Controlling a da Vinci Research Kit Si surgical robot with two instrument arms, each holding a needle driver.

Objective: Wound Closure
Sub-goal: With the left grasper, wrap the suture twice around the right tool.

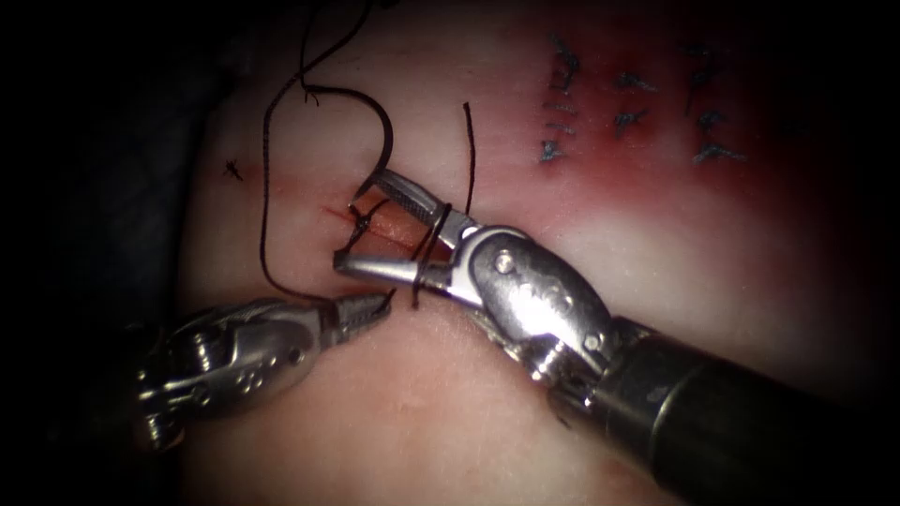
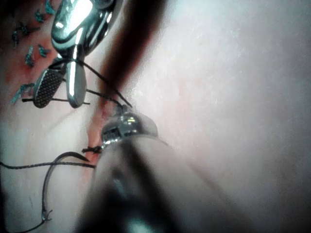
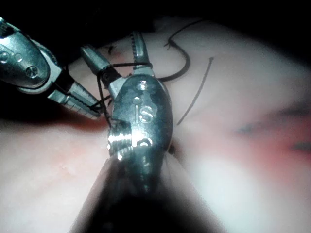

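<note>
Endoscope view: pale tissue [image 1: 309,422] carries a short cut [image 1: 361,223] near the middle, crossed by a dark knot or stitch. The right tool [image 1: 375,225] reaches in from the lower right with its jaws spread wide, one to each side of the cut, gripping nothing. Thread [image 1: 266,187] is wound around both jaws near their hinge, an arrangement that fits forming a loop for a knot. The left tool [image 1: 370,309] lies low on the left, jaws closed on the thread just below the right tool's lower jaw. From there the thread runs up the left of the cut to the curved needle [image 1: 380,126], which lies loose on the tissue above the cut, held by neither tool. A short free thread end [image 1: 471,155] stands right of the needle. Blue-grey stitches [image 1: 628,103] sit in a reddened patch at upper right.

Left wrist view: the right tool [image 2: 58,92] shows its open jaws with thread wrapped across them. The needle [image 2: 51,179] curves on the tissue.

Right wrist view: the right tool [image 3: 116,56] has its jaws parted, wrapped by thread. The left tool [image 3: 90,109] is closed on the thread beside it.
</note>
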